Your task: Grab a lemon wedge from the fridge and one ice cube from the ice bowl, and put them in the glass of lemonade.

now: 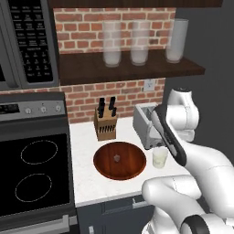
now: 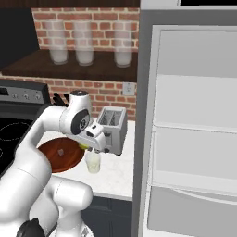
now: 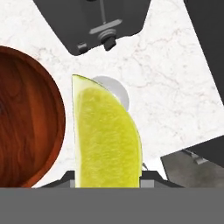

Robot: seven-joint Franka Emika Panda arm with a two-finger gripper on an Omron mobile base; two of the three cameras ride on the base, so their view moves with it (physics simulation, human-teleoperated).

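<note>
Looking down through the hand view, I see my claw (image 3: 107,175) pinching the lemon wedge (image 3: 107,135). The wedge is yellow-green, with its pointed end up in that view. Its two sides sit between the dark finger tips (image 3: 65,177).

Just behind the wedge I see part of the round rim of the glass of lemonade (image 3: 117,89). So the wedge hangs right above the glass. The glass stands on the white tabletop (image 3: 175,87).

In the right base view, my claw (image 2: 89,149) points down, and a small bit of yellow, the lemon wedge (image 2: 83,146), shows just over the glass of lemonade (image 2: 93,163). In the left base view the glass of lemonade (image 1: 160,157) stands just beside the ice bowl (image 1: 119,160), on its right. The arm hides my claw there.

The ice bowl is round, brown and made of wood. One small ice cube (image 1: 117,158) lies in the middle of it. A grey toaster (image 1: 145,123) stands close behind the glass. A knife block (image 1: 105,122) stands behind the bowl, near the brick wall.

The fridge (image 2: 185,139) is on the right, and I see its white inside. The stove (image 1: 32,169) is on the left of the tabletop. Three tall jars (image 1: 142,43) stand on the shelf up high.
</note>
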